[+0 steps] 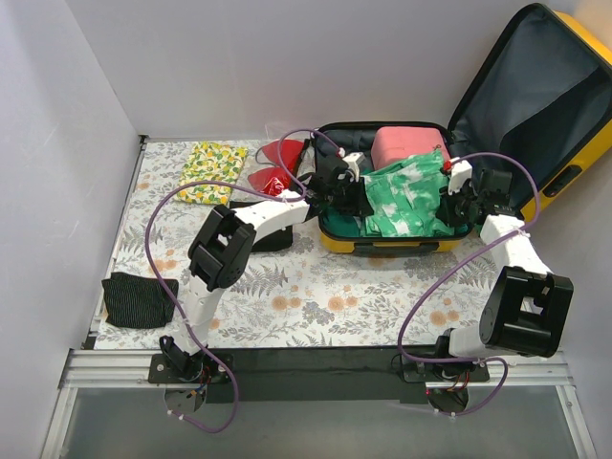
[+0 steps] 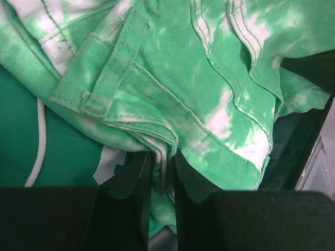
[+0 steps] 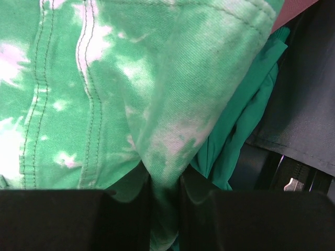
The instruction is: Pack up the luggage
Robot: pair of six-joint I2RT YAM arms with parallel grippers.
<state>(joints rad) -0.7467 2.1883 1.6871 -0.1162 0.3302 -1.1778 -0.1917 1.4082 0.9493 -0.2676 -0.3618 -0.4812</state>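
The yellow luggage (image 1: pixel 378 245) lies open at the back right of the table, its grey-lined lid (image 1: pixel 526 96) propped up. A green and white tie-dye garment (image 1: pixel 409 196) lies bunched in its base, over a plain green garment (image 2: pixel 21 141). My left gripper (image 1: pixel 356 201) is shut on a fold of the tie-dye garment (image 2: pixel 178 89) at its left end. My right gripper (image 1: pixel 457 205) is shut on a fold of the same garment (image 3: pixel 157 104) at its right end. A pink case (image 1: pixel 402 143) sits in the luggage behind the garment.
A yellow lemon-print cloth (image 1: pixel 212 172) and red items (image 1: pixel 277 164) lie left of the luggage. A black item (image 1: pixel 273 237) lies under the left arm. A dark striped cloth (image 1: pixel 140 298) lies at the table's left edge. White walls stand close around.
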